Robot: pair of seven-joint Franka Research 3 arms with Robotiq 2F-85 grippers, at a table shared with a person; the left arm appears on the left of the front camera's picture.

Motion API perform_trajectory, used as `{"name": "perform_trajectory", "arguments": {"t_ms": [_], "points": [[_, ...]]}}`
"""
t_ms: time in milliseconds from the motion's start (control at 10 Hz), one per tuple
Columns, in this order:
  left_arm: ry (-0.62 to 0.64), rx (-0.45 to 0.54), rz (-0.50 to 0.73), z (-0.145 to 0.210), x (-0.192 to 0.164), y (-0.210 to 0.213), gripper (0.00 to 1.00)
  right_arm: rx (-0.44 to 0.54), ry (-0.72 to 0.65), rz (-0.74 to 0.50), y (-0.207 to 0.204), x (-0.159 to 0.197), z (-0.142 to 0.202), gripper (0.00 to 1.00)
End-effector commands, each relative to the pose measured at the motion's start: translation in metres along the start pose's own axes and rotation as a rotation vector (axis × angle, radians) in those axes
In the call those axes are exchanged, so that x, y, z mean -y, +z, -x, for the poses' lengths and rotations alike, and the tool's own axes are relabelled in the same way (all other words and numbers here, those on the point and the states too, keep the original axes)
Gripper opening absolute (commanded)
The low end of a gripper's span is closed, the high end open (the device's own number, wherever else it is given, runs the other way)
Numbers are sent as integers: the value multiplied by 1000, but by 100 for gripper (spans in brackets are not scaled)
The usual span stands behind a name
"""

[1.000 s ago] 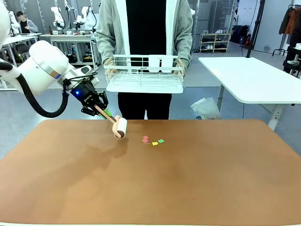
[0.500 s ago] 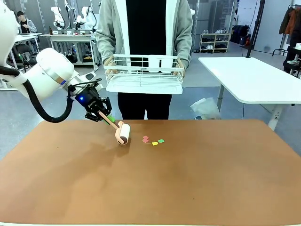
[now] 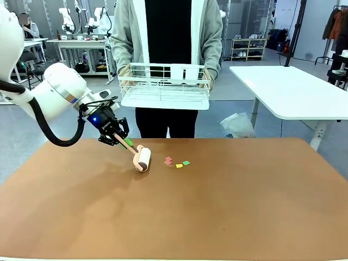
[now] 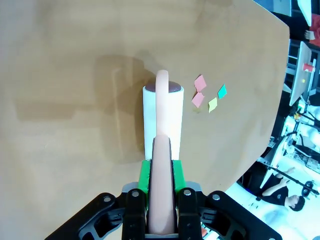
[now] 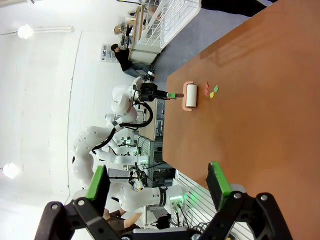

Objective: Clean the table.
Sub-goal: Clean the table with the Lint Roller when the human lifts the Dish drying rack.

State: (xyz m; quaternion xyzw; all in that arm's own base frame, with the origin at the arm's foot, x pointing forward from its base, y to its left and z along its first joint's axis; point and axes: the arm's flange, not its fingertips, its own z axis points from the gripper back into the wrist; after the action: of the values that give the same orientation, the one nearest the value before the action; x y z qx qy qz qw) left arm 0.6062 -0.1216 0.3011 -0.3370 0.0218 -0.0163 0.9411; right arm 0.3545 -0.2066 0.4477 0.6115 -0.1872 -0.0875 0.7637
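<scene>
Front view: the left claw point(image 3: 119, 138), clamped on the lint roller point(image 3: 143, 159) by its handle, had dipped, bringing the roller down to the table point(image 3: 217, 206) just ahead of it. Paper scraps point(image 3: 177, 162) lay just beyond, so sweeping looked imminent.

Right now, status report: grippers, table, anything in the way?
Left gripper shut on lint roller. Right gripper open. Table: paper scraps lie beside it. Path clear.

table point(image 3: 228, 212): top looked smooth and matt, reddish-brown
lint roller point(image 3: 143, 159): roll looked like white matt paper; handle was smooth peach plastic
scraps point(image 3: 178, 162): thin coloured paper, matt
wire rack point(image 3: 166, 89): white coated metal wire
</scene>
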Motion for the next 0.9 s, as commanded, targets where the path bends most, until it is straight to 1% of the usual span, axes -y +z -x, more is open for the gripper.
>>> {"name": "perform_trajectory", "arguments": {"t_ms": [0, 200, 300, 400, 500, 600, 700, 800], "points": [[-13, -22, -5, 1, -6, -11, 21, 5, -9, -17, -1, -4, 2, 100], [-23, -38, 6, 1, 6, -19, 21, 5, -9, -17, -1, -4, 2, 100], [-39, -43, 18, 0, 22, -28, 21, 5, -9, -17, -1, -4, 2, 100], [-73, -69, 21, 0, 36, -42, 21, 5, -9, -17, -1, -4, 2, 100], [-67, -96, 21, -3, 49, -65, 21, 5, -9, -17, -1, -4, 2, 100], [-48, -132, 23, -3, 71, -102, 21, 5, -9, -17, -1, -4, 2, 100], [-54, -133, 2, 0, 99, -147, 21, 5, -9, -17, -1, -4, 2, 100], [-92, -154, 27, 1, 126, -185, 21, 5, -9, -17, -1, -4, 2, 100]]}}
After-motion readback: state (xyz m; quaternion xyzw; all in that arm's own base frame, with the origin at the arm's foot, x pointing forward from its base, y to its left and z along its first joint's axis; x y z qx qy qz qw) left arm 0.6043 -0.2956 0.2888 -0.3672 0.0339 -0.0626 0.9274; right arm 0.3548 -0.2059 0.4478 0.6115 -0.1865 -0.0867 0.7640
